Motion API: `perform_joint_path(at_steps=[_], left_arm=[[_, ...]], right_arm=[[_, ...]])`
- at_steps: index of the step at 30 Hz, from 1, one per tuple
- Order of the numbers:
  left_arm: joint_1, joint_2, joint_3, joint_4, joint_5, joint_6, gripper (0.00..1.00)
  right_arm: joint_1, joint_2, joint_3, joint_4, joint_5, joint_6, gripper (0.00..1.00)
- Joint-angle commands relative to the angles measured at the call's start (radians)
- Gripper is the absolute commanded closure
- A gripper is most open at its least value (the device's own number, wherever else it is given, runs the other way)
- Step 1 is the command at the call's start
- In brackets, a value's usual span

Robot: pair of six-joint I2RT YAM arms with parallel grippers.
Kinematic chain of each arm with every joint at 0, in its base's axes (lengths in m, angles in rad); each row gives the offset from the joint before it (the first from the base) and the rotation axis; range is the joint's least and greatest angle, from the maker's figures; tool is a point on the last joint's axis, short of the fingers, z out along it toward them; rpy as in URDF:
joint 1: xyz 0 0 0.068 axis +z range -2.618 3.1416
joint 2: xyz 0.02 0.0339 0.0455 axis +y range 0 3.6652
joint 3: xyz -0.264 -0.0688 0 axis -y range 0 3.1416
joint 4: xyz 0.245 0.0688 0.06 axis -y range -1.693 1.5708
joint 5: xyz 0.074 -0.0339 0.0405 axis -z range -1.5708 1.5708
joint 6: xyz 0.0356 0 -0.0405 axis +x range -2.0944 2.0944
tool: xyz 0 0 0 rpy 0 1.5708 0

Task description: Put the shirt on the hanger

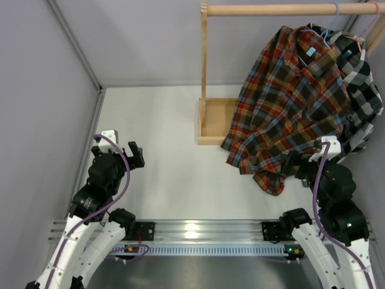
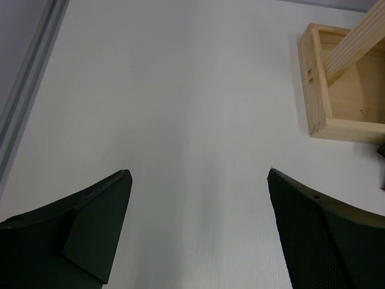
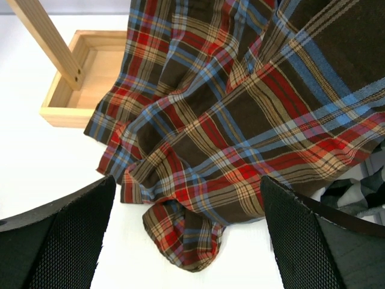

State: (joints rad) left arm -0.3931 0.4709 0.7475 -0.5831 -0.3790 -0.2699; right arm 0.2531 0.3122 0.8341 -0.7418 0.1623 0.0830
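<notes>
The plaid shirt hangs from the light-blue wire hanger, whose hook is over the wooden rod. The shirt's lower part and a sleeve cuff rest on the white table. In the right wrist view the shirt fills the upper frame. My right gripper is open and empty just in front of the hem, its jaws wide apart. My left gripper is open and empty over bare table at the left, far from the shirt.
The rack's wooden post stands in a wooden box base, also seen in both wrist views. A black-and-white checked shirt hangs on a pink-red hanger at the right. Grey walls enclose the left and back.
</notes>
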Motion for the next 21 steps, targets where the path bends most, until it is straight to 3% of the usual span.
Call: perform_joint_path(at_steps=[1, 21], left_arm=[[0.003, -0.008, -0.007, 0.055, 0.020, 0.014, 0.02], [0.003, -0.008, -0.007, 0.055, 0.011, 0.017, 0.02]], right_arm=[[0.012, -0.012, -0.007, 0.079, 0.025, 0.023, 0.01], [0.015, -0.028, -0.058, 0.119, 0.057, 0.020, 0.01]])
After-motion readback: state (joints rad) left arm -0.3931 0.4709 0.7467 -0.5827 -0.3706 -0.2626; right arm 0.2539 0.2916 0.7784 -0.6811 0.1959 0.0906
